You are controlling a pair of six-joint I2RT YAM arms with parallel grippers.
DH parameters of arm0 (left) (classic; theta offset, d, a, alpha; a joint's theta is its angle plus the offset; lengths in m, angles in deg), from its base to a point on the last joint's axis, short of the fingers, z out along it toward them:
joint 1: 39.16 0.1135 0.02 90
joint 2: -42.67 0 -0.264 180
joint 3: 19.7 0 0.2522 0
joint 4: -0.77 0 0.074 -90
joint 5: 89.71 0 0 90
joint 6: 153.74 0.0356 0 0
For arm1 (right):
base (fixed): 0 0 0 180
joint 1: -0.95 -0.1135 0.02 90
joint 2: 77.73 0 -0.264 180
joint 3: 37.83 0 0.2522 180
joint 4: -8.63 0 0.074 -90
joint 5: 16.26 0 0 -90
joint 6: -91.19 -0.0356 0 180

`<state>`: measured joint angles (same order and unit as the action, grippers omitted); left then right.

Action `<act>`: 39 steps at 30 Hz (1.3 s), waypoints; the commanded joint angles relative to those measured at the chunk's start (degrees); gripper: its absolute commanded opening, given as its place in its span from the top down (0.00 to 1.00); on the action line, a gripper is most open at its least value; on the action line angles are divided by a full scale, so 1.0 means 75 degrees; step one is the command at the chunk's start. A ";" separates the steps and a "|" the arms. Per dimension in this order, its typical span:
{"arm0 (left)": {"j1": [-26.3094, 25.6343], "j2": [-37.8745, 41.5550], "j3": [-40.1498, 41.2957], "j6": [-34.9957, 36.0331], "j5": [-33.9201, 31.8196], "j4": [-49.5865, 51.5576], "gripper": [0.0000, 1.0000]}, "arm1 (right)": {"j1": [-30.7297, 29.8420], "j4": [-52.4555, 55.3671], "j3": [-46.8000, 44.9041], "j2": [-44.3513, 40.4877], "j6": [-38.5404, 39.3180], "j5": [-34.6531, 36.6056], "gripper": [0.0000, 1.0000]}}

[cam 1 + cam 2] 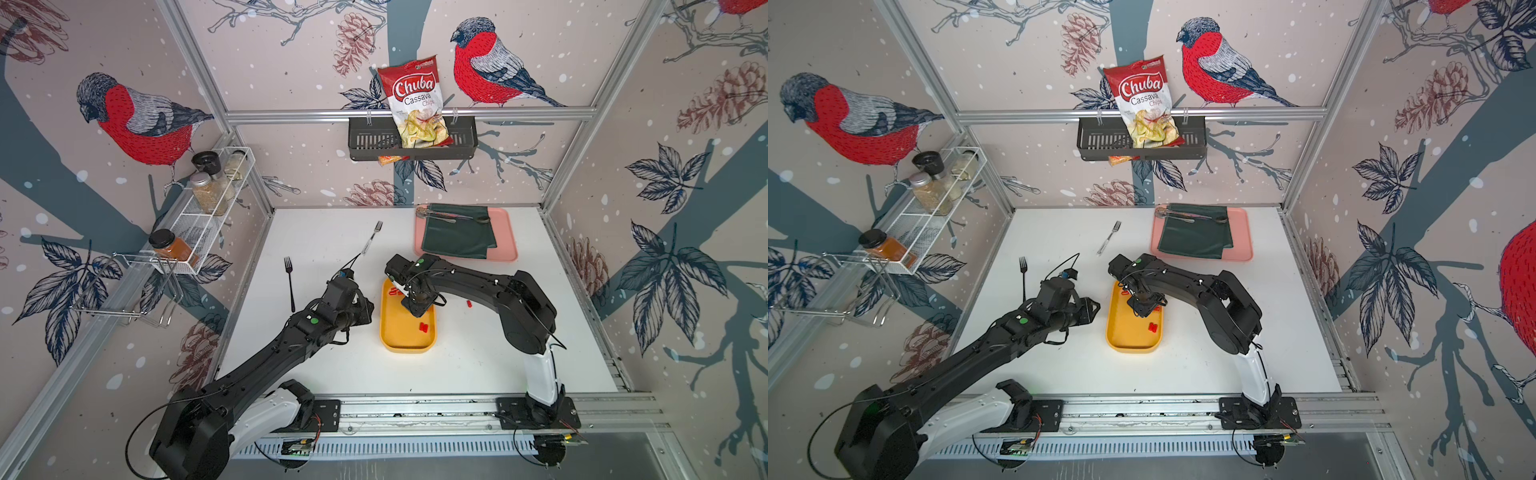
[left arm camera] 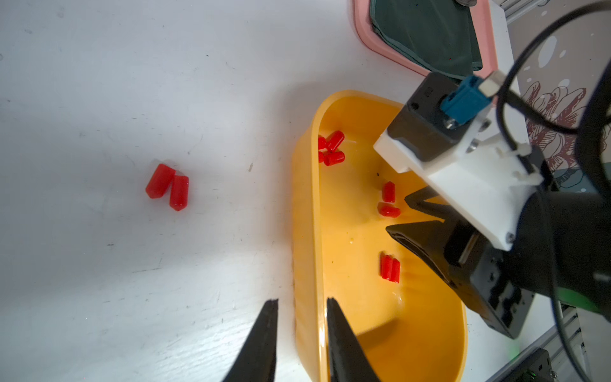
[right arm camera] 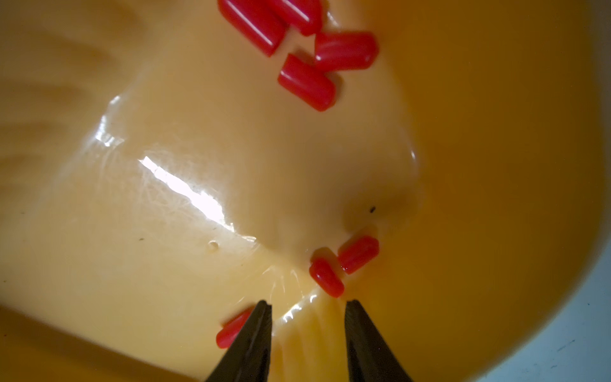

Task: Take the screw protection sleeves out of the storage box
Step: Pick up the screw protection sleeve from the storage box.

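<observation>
Red screw protection sleeves (image 2: 390,268) lie in the yellow storage box (image 1: 405,348) near the worktop's (image 1: 457,365) middle; three lie outside it. Right gripper (image 3: 307,302) hangs inside, jaws spread and empty; left gripper (image 2: 302,302) hangs left of the box, jaws spread.

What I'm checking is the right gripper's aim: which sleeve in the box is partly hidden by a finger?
The lone sleeve at the right gripper's finger, its end tucked behind the outer edge; the others lie uncovered ahead.

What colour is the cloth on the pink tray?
Cloth: dark green, best in a top view.
</observation>
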<state>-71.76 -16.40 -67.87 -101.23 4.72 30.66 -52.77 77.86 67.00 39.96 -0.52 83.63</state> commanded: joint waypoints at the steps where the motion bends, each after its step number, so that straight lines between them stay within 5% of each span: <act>1: 0.0069 0.0070 0.0030 0.0124 0.0025 0.0044 0.72 | 0.0067 0.0160 0.0056 0.0049 -0.0167 0.0087 0.59; 28: 0.0155 0.0061 -0.0061 0.0124 -0.0094 0.0149 0.72 | 0.0296 0.0351 0.0149 0.0568 -0.0370 -0.0135 0.70; 39: 0.0159 0.0024 -0.0110 0.0157 -0.0156 0.0211 0.72 | 0.0433 0.0389 0.0183 0.0766 -0.0533 -0.0159 0.84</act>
<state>-70.71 -16.20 -68.01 -100.84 4.30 31.86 -49.73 79.67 68.16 45.01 -3.50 82.49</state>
